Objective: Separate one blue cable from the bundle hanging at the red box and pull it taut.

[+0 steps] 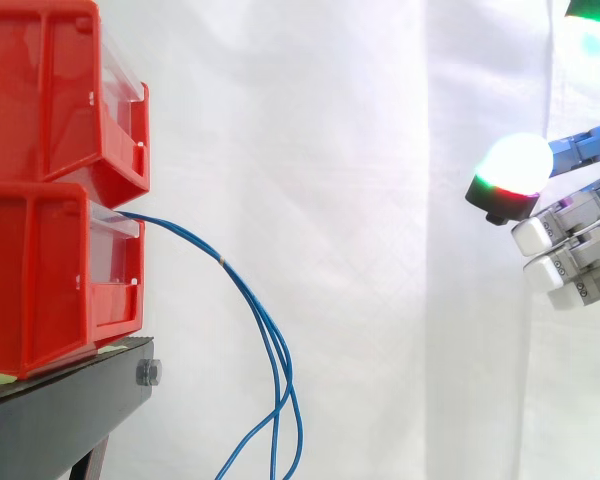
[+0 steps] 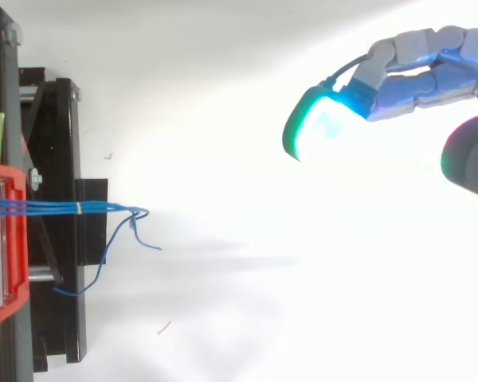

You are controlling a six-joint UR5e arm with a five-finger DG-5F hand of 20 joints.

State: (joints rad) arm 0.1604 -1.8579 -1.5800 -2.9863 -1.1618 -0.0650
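A bundle of thin blue cables (image 1: 265, 330) comes out of the lower red bin (image 1: 40, 280) and droops down to the right. A small pale tie (image 1: 223, 262) holds the strands together near the bin. From above, the cables (image 2: 56, 208) run right from the bin's (image 2: 1, 239) front and end in loose loops. My hand (image 1: 575, 250) is at the right edge, far from the cables and touching nothing. In the top view the hand (image 2: 430, 68) reaches left with relaxed, spread fingers; one fingertip (image 2: 327, 123) glows cyan and green. The hand is open.
A second red bin (image 1: 50, 90) is stacked on the lower one. Both rest on a black stand (image 1: 70, 410) at the left. A white curtain (image 1: 360, 150) hangs behind. Between the cables and the hand lies a wide gap.
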